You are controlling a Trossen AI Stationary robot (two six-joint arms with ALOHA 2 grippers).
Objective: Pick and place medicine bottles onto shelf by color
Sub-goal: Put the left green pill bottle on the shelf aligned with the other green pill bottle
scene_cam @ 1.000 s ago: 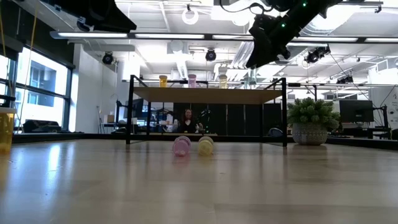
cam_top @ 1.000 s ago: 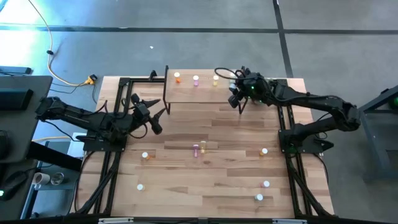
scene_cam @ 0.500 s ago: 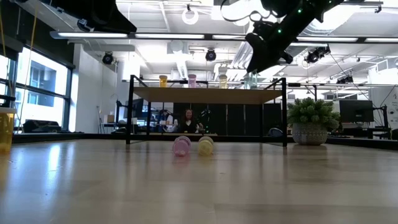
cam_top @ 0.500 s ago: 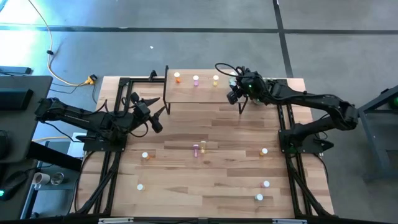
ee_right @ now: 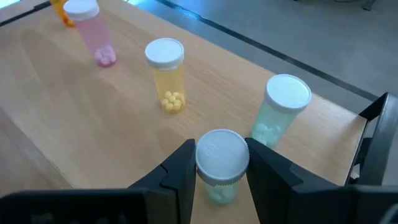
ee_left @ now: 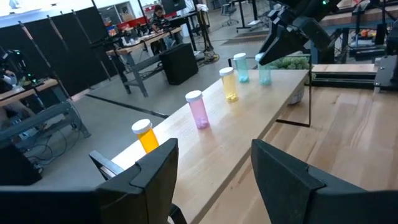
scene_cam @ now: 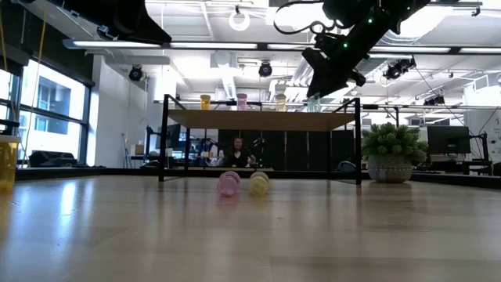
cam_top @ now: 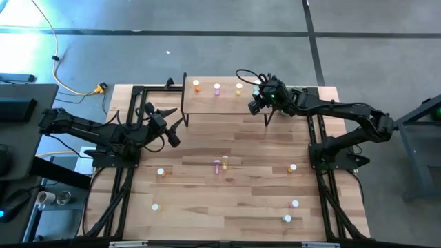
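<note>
The shelf point(cam_top: 219, 100) stands at the table's far edge, and an orange point(cam_top: 197, 86), a pink point(cam_top: 217, 88), a yellow point(cam_top: 239, 88) and a green medicine bottle point(ee_right: 281, 113) stand upright in a row on it. My right gripper point(ee_right: 222, 171) is over the shelf's right end, shut on a second green bottle point(ee_right: 221, 163) beside the standing green one. My left gripper point(ee_left: 211, 171) hangs open above the table's left part, level, facing the shelf. More bottles are on the tabletop; a pink one point(scene_cam: 228, 183) and a yellow one point(scene_cam: 259, 183) lie on their sides. My right gripper pinches the green bottle between its two fingers at the white cap point(ee_right: 222, 154), one finger on each side. The fingers slant down from the table's right side. The bottle stays upright, cap up; whether its bottom touches the shelf board I cannot tell.
Loose bottles stand on the table: one at left point(cam_top: 160, 172), one at near left point(cam_top: 156, 206), one at right point(cam_top: 293, 167), two at near right point(cam_top: 295, 203) point(cam_top: 286, 219). A potted plant point(scene_cam: 394, 153) stands right of the shelf. A person sits in the room behind.
My right gripper has gone a little down and toward the shelf's right end with the green bottle, and its wrist has rolled somewhat; it stays shut on the bottle.
</note>
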